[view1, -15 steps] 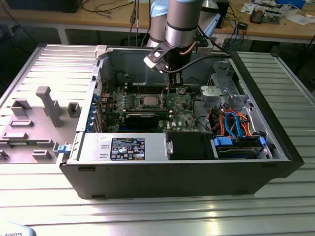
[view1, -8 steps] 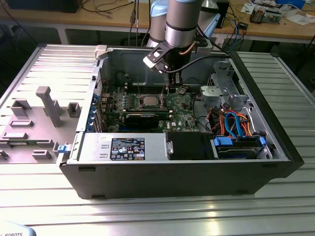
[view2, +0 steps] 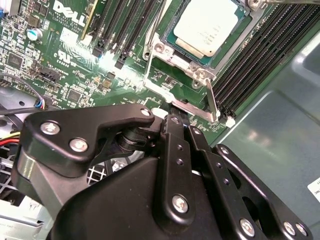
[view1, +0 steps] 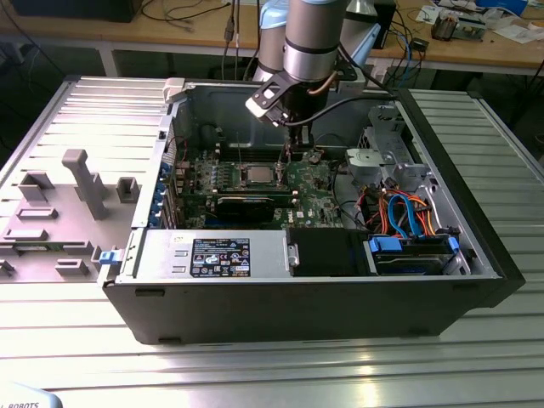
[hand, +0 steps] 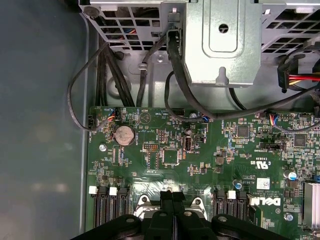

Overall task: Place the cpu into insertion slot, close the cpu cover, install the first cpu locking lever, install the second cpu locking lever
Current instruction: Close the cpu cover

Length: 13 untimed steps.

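Observation:
The cpu (view2: 207, 27), a flat square with a silvery top, lies in its socket on the green motherboard (view2: 75, 65); in the exterior view the cpu (view1: 255, 176) sits mid-board inside the open case. The cpu cover (view2: 161, 55), a silvery frame, lies around the chip. My gripper (view2: 179, 119) is shut, its black fingers pressed together, tips right at the socket's metal edge beside a thin lever bar (view2: 212, 100). In the first wrist view the gripper (hand: 172, 196) points down at the socket's rim. From outside, the gripper (view1: 290, 155) hangs just at the exterior view's right of the chip.
Black memory slots (view2: 250, 55) flank the socket. Black cables (hand: 180, 75) and a grey drive cage (hand: 220, 40) sit beyond the board. The case wall (view1: 280, 302) and a power supply (view1: 212, 255) stand in front; blue and orange cables (view1: 408, 212) lie at the exterior view's right.

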Each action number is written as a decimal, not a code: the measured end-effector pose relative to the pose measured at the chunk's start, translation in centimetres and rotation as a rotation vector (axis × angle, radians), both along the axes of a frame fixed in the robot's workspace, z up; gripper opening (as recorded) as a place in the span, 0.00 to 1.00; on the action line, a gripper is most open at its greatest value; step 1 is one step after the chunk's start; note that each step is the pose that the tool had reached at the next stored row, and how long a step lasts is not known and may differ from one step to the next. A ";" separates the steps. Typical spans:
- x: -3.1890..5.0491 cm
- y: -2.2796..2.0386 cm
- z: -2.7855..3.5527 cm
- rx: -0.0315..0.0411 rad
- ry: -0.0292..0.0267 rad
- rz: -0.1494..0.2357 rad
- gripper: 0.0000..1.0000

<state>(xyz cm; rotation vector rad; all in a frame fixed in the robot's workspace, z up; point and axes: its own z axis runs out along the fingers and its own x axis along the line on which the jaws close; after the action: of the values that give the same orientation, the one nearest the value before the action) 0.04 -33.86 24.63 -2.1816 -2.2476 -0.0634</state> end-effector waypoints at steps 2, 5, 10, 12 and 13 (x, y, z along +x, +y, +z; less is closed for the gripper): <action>-0.04 0.00 0.00 0.0000 0.0000 0.000 0.11; -0.10 0.00 0.00 0.0000 0.0000 0.000 0.11; -0.24 0.00 0.00 0.0000 0.0000 0.000 0.11; -0.29 0.00 0.00 -0.0001 0.0000 0.000 0.11; -0.31 0.00 0.00 0.0000 0.0000 0.000 0.11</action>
<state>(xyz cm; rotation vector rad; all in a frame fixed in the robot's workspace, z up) -0.27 -33.85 24.63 -2.1817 -2.2476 -0.0633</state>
